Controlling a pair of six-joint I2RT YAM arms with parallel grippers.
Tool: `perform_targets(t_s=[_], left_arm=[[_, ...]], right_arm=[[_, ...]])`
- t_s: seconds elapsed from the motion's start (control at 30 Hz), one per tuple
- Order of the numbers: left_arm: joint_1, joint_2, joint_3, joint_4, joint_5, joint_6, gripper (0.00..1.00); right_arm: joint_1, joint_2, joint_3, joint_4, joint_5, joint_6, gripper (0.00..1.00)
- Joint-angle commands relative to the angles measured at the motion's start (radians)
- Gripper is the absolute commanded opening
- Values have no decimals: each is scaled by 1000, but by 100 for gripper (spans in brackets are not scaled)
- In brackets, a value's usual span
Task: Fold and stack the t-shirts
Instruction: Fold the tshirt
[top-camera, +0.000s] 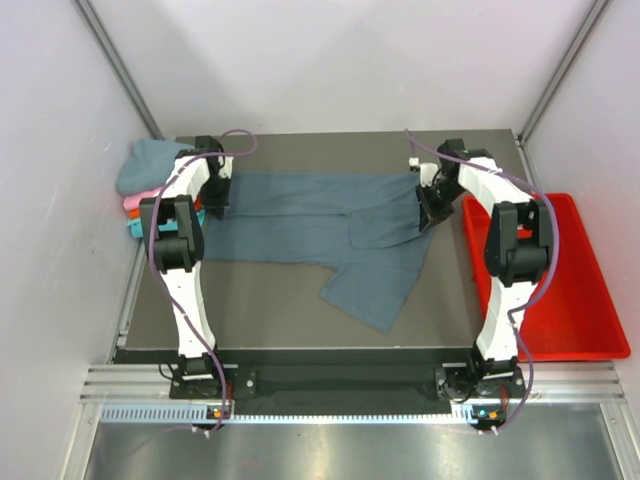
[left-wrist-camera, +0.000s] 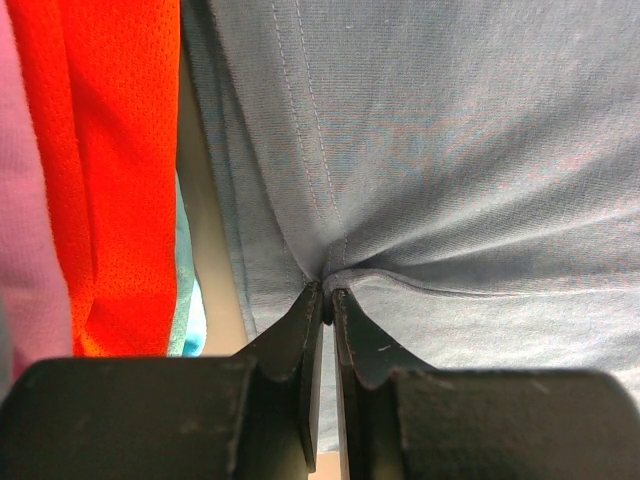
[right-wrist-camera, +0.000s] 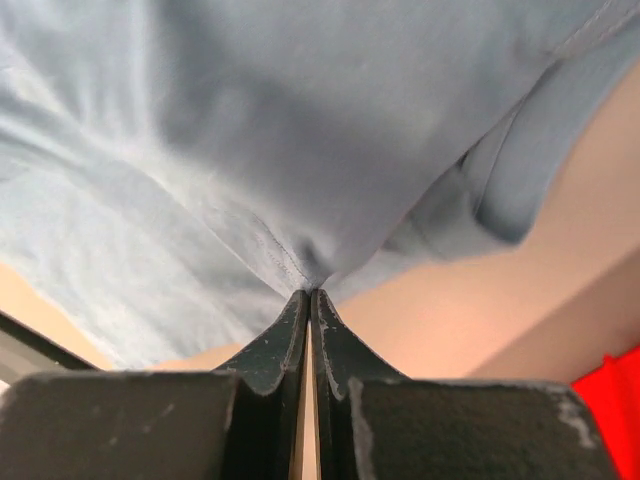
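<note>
The slate blue-grey t-shirt (top-camera: 310, 225) lies spread across the back half of the table, one sleeve hanging toward the front. My left gripper (top-camera: 217, 200) is shut on its left edge; the wrist view shows the jaws (left-wrist-camera: 327, 292) pinching a hem fold of the cloth (left-wrist-camera: 450, 150). My right gripper (top-camera: 428, 208) is shut on its right edge; its jaws (right-wrist-camera: 310, 293) pinch a seam of the cloth (right-wrist-camera: 250, 130). A stack of folded t-shirts (top-camera: 140, 185), blue-grey on top, pink, orange and turquoise below, sits at the back left; the orange shirt (left-wrist-camera: 110, 150) and pink shirt (left-wrist-camera: 25, 220) show beside the left gripper.
A red plastic tray (top-camera: 565, 290) stands on the table's right side, its corner in the right wrist view (right-wrist-camera: 610, 400). White walls enclose the table on three sides. The table's bare top (top-camera: 260, 305) runs along the front.
</note>
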Motion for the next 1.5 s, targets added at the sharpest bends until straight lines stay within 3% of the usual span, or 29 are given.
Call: perform_targets(t_s=[0.0, 0.4, 0.43, 0.47, 0.57, 0.67, 0.83, 1.13, 1.47], left_arm=[[0, -28, 14, -4, -8, 8, 12], [0, -42, 19, -3, -9, 5, 12], [1, -45, 17, -4, -11, 5, 12], [1, -47, 14, -3, -17, 8, 12], [1, -60, 14, -7, -20, 12, 13], [1, -89, 25, -30, 14, 25, 29], [6, -158, 42, -40, 60, 51, 49], [32, -79, 181, -10, 38, 55, 54], [53, -4, 200, 36, 20, 25, 55]], right_arm=[[-11, -92, -60, -41, -38, 0, 0], [11, -133, -146, -56, -76, 4, 3], [11, -132, -140, -58, -69, 4, 8], [9, -130, -123, -59, -64, 4, 24], [2, -135, -73, -61, -49, 2, 46], [-6, -138, -11, -56, -30, 3, 55], [-31, -87, 95, -3, 28, 26, 56], [-43, 189, 386, 71, 117, 34, 56], [-64, 379, 593, 129, 188, 54, 56]])
